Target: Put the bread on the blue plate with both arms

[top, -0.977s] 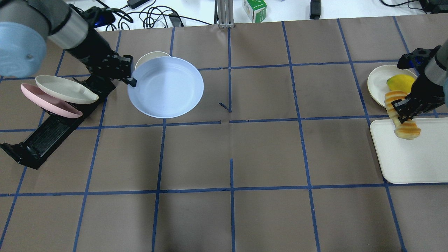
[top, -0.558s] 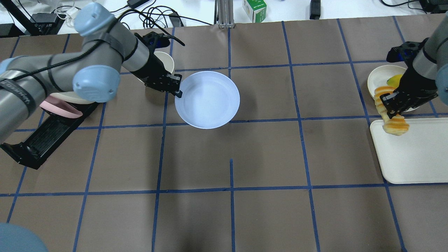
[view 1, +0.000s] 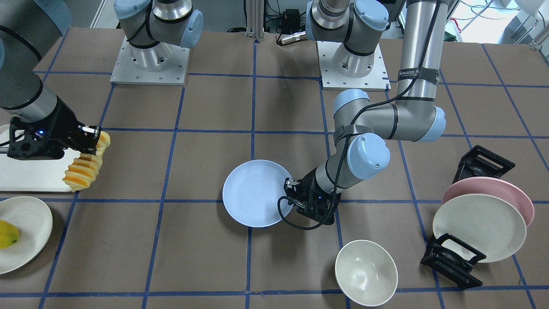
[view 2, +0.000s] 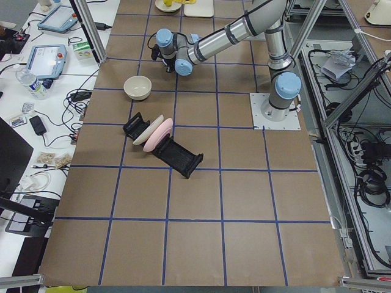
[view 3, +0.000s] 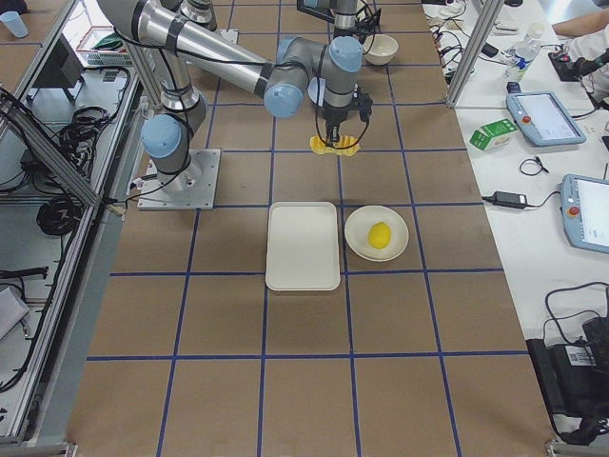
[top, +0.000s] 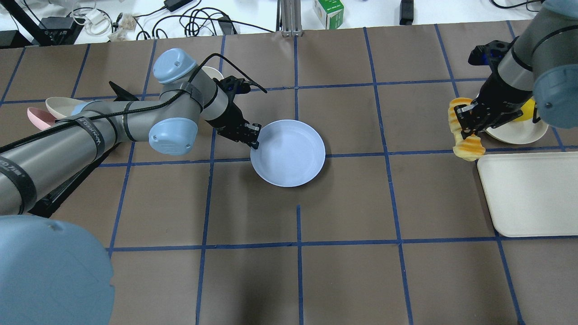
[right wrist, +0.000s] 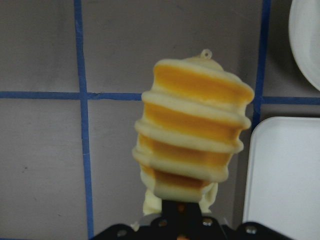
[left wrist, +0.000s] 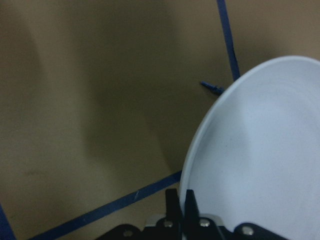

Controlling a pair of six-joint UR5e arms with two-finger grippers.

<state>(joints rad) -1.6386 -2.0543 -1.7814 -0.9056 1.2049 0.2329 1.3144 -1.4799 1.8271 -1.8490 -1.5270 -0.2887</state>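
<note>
The blue plate (top: 289, 153) is near the table's middle, also in the front view (view 1: 255, 193) and the left wrist view (left wrist: 260, 150). My left gripper (top: 254, 135) is shut on the plate's rim and holds it low over the table; it also shows in the front view (view 1: 291, 193). The bread (top: 464, 135), a ridged yellow-orange loaf, hangs in my right gripper (top: 469, 118), which is shut on it above the table, left of the tray's corner. The bread also shows in the front view (view 1: 85, 167), the right wrist view (right wrist: 192, 135) and the right side view (view 3: 335, 145).
A white tray (top: 533, 194) lies at the right edge. A cream plate (top: 519, 131) with a yellow lemon (top: 528, 110) sits behind it. A black rack (view 1: 454, 257) holds a pink plate (view 1: 493, 189) and a cream plate (view 1: 476, 227). A white bowl (view 1: 365, 272) stands near the left arm.
My left gripper has carried the blue plate right and toward the table's middle. My right gripper has moved the bread left, off the tray.
</note>
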